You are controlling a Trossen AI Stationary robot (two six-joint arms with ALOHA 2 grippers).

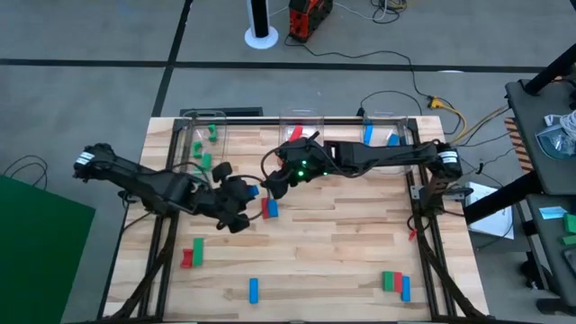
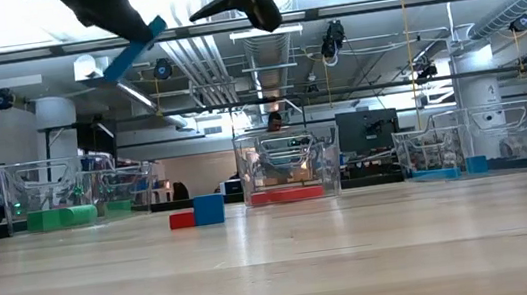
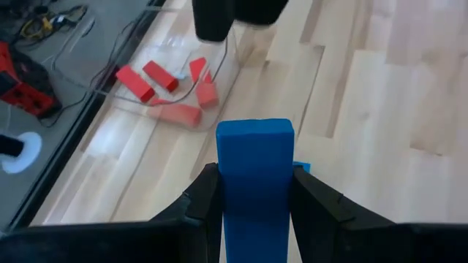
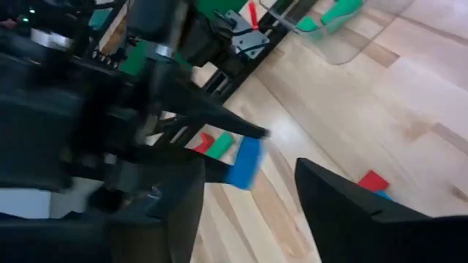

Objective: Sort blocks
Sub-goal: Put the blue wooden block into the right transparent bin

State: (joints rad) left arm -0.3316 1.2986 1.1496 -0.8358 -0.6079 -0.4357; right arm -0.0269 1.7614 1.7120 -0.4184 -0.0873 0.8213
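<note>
Gripping a blue block (image 3: pixel 255 183) mid-table, left gripper (image 3: pixel 255 208) hovers; right gripper (image 4: pixel 248 212) jaws spread nearby.

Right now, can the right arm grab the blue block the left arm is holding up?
Probably yes. The right gripper is open, empty and close to the blue block, which the left gripper holds in the air. Nothing sits between them.

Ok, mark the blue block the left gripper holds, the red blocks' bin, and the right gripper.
blue block (image 3: pixel 255 175), left wrist view, middle of its upper face between the fingers.
middle bin (image 2: pixel 331 159), low view, its right clear wall.
right gripper (image 4: pixel 248 197), right wrist view, midway between fingertips, open.
</note>
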